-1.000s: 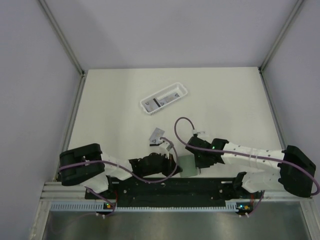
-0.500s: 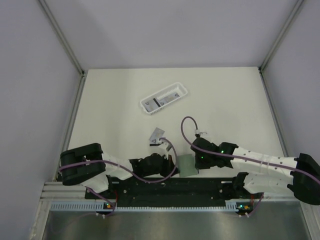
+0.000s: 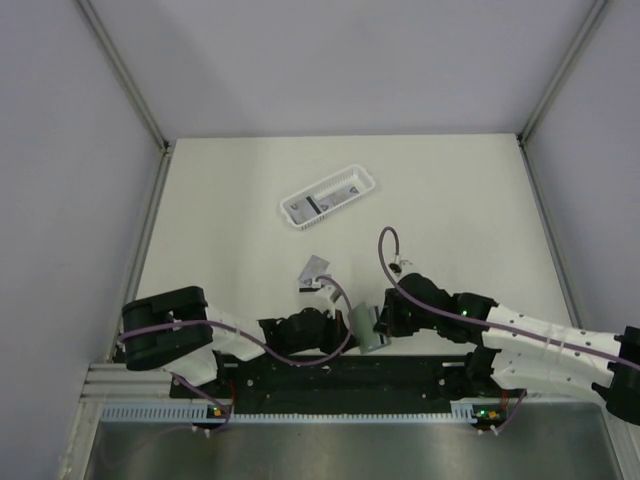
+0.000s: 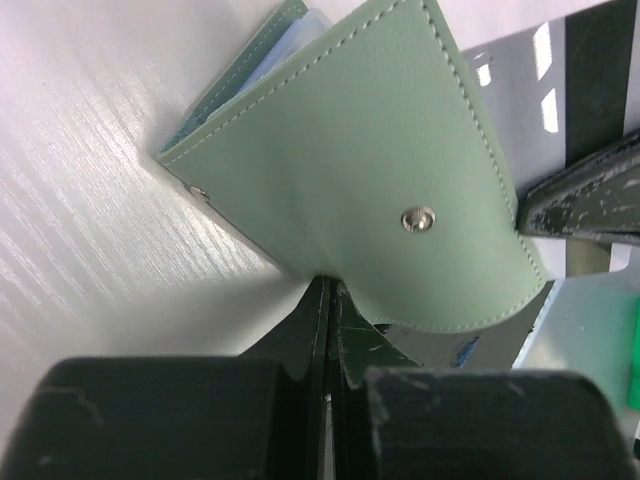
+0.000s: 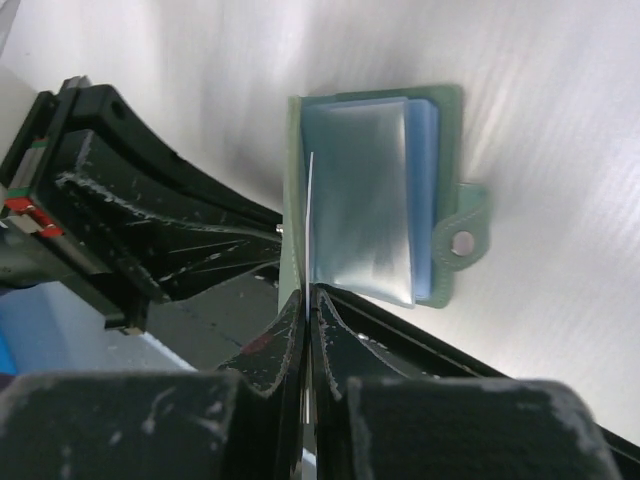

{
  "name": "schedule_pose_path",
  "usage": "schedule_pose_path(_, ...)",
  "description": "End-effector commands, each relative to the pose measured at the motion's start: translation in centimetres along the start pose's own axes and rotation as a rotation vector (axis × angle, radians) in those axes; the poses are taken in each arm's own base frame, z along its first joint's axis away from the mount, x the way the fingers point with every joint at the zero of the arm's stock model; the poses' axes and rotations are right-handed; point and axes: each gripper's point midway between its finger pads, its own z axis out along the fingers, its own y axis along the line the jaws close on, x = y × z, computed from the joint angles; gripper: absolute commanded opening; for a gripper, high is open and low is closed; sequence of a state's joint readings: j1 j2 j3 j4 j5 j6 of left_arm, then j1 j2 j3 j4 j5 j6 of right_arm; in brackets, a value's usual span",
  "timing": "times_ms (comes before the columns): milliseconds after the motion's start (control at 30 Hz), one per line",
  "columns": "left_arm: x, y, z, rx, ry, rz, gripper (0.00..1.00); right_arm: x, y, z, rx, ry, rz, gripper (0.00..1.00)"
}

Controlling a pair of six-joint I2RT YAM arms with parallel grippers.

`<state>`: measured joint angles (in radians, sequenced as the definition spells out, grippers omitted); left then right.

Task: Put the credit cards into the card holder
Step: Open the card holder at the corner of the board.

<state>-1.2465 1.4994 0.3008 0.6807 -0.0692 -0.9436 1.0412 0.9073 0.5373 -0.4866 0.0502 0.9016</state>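
Card holder (image 3: 366,326): no longer flat on the surface (image 3: 450,200). Now tipped up on edge close to the arm bases, squeezed between the two claws. Right arm: further left and higher than a second ago, its tip brought right against the holder. Points to a holder braced open and a first insertion probably under way (not done, going by how much card still shows outside).

Left claw (image 4: 326,290): clenched, pinching the lower edge of the green cover, with the snap flap (image 4: 440,230) just above the tips.

Right claw (image 5: 306,298): clenched too, on a thin pale sheet seen edge-on, apparently a credit card (image 4: 545,90), black stripe showing beside the flap. Far end aimed at the bluish pockets (image 5: 360,200); impossible to tell whether already inside.

Also on the surface, just beyond the left claw: another card (image 3: 317,268). Well apart, in the white basket (image 3: 355,182): what looks like one more.
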Motion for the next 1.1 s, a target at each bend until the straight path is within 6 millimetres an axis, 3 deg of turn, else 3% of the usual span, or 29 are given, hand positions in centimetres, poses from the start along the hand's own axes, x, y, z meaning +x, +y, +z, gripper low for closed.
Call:
schedule_pose_path(0, 0.4, 3.0, -0.5, -0.113, -0.014, 0.013, 0.00, -0.1, 3.3, 0.8, -0.182, 0.006, 0.028, 0.00)
schedule_pose_path(233, 0.2, 5.1, -2.5, -0.152, -0.057, -0.023, 0.00, 0.2, 4.9, 2.8, -0.269, 0.012, 0.049, 0.00)
schedule_pose_path(333, 0.9, 6.6, -3.6, -0.185, -0.056, -0.051, 0.00, 0.2, 4.7, 3.8, -0.254, 0.018, 0.052, 0.00)
schedule_pose_path(533, 2.8, 8.8, -4.9, -0.219, -0.027, -0.104, 0.00, -0.4, 6.7, 5.3, -0.317, 0.013, 0.047, 0.00)
schedule_pose_path(867, 4.5, 9.2, -4.2, -0.198, 0.019, -0.150, 0.00, -0.5, 8.7, 6.9, -0.372, 0.015, 0.018, 0.00)
schedule_pose_path(1000, 5.5, 9.3, -4.0, -0.190, 0.049, -0.205, 0.00, 0.5, 8.1, 8.0, -0.344, 0.033, 0.021, 0.00)
schedule_pose_path(1067, 6.5, 9.7, -5.2, -0.181, 0.072, -0.247, 0.00, 0.9, 7.6, 8.6, -0.313, 0.040, 0.016, 0.00)
